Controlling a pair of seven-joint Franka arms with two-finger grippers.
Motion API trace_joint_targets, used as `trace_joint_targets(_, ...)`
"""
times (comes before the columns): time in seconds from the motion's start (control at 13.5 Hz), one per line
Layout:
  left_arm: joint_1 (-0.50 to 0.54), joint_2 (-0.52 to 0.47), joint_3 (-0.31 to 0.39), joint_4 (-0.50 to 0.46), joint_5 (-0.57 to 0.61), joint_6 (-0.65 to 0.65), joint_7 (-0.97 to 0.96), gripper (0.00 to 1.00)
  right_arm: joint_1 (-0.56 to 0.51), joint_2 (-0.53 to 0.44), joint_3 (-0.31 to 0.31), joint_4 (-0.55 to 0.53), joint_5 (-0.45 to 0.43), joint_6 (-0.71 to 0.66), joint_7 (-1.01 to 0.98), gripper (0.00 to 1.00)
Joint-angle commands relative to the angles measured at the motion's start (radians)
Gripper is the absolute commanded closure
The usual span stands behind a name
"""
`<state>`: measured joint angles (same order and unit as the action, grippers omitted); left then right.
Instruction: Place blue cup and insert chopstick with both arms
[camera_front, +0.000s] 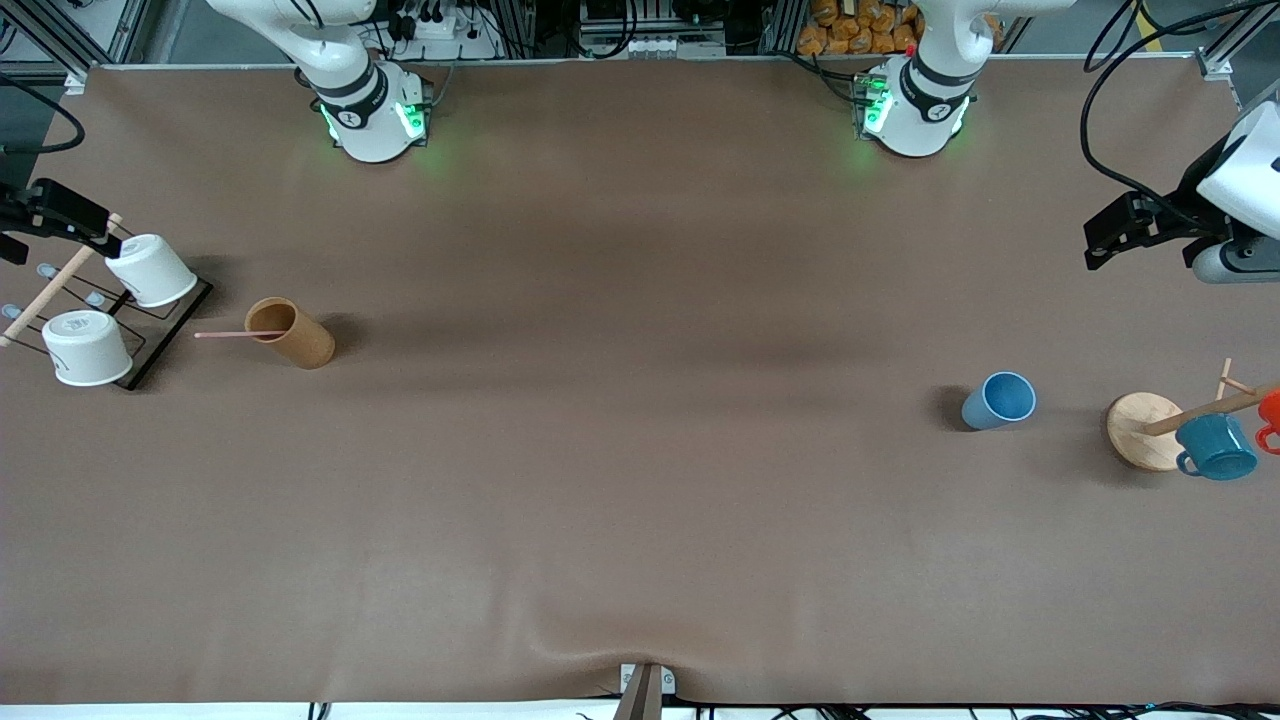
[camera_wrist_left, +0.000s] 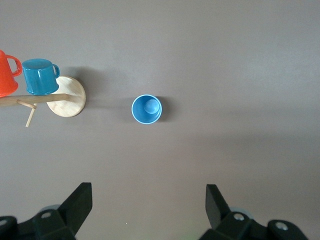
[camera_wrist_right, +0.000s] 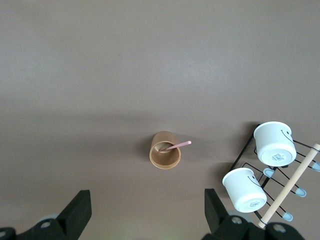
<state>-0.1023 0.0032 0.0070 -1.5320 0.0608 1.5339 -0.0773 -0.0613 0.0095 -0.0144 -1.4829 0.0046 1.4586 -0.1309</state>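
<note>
Brown table (camera_front: 640, 500) — blue cup (camera_front: 999, 400) upright, chopstick (camera_front: 228, 334) in brown holder (camera_front: 292, 332); both jaws apart.

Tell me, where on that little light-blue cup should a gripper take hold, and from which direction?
Probably from straight above, one finger inside and one outside the rim. The blue cup stands upright with its mouth open upward, has no handle, and has bare table all round. The left gripper hangs high above the table with its fingers open, the cup showing ahead of them; the teal mug on its rack stands well apart.
</note>
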Motion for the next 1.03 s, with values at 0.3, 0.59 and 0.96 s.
trace_joint_targets(0.3,0.006,0.003,-0.001,0.018,-0.015,-0.025,0.033,0.0,-0.009,-0.002,0.004,0.012,0.018,-0.011,-0.015,0.0)
trace_joint_targets(0.59,0.074,0.041,-0.002,-0.044,-0.013,0.017,0.057,0.0,-0.017,0.009,0.001,0.012,0.017,-0.012,-0.015,0.0)
trace_joint_targets(0.96,0.122,0.04,0.001,-0.33,-0.001,0.312,0.08,0.0,-0.04,0.043,0.001,0.007,-0.002,-0.006,-0.024,0.0)
